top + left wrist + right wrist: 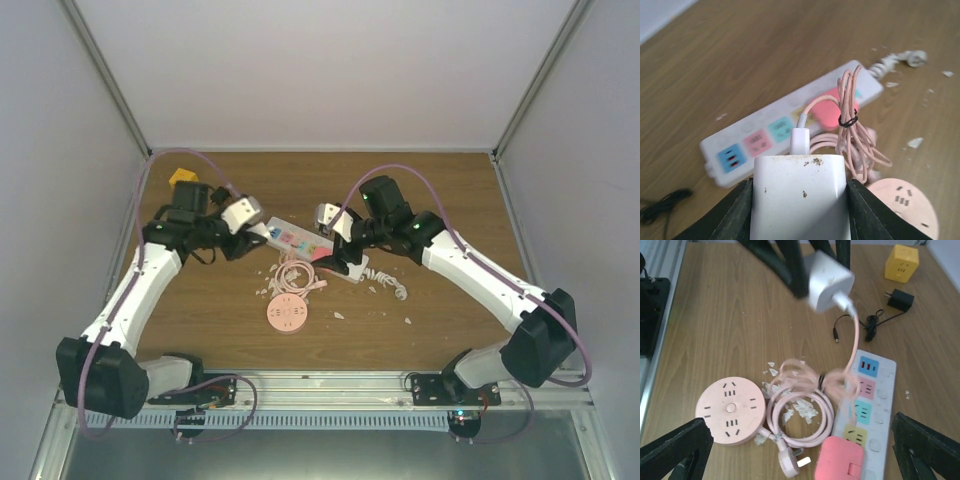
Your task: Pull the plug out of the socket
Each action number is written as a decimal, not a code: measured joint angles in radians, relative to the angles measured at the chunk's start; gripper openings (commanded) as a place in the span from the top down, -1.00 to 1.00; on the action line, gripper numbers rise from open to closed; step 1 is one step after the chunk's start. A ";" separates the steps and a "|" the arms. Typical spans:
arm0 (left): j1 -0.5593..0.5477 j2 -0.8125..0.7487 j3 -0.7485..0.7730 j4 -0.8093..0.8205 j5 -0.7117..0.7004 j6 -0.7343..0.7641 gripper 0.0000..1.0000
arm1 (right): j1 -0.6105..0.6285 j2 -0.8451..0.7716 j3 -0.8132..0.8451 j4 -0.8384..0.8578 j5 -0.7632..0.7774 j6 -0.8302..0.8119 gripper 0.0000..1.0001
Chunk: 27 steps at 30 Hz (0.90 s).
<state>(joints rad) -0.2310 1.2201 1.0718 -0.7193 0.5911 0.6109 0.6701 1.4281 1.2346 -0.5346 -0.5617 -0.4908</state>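
My left gripper (pixel 238 218) is shut on a white charger plug (pixel 799 195), holding it in the air above the left end of the white power strip (pixel 765 135), clear of its sockets. A thin pink cable bundle (pixel 852 130) hangs from the plug. In the right wrist view the plug (pixel 827 287) hangs above the strip (pixel 875 400). A pink plug (pixel 840 460) sits in the strip's near end. My right gripper (pixel 800 455) is open wide and empty, above the pink plug and the coiled cord; in the top view it (pixel 343 262) is over the strip's (pixel 300 240) right end.
A round pink socket (pixel 287 316) with its coiled cord lies in front of the strip, with white scraps around it. A yellow cube socket (pixel 183 177) and a black adapter (pixel 900 299) with a thin black lead lie at the back left.
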 measured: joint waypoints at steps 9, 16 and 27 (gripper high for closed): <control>0.435 0.007 -0.029 0.060 0.130 0.002 0.36 | -0.063 -0.014 -0.029 0.022 -0.017 0.002 -0.99; 0.742 0.112 -0.080 0.164 0.167 0.002 0.35 | -0.103 -0.052 -0.060 0.034 -0.023 0.003 -0.99; 0.885 0.280 -0.122 0.274 0.130 0.002 0.35 | -0.141 -0.053 -0.105 0.060 -0.024 0.003 -0.99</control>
<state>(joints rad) 0.6537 1.5002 0.9493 -0.4450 0.7216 0.6128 0.5293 1.3746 1.1301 -0.4744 -0.5858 -0.4873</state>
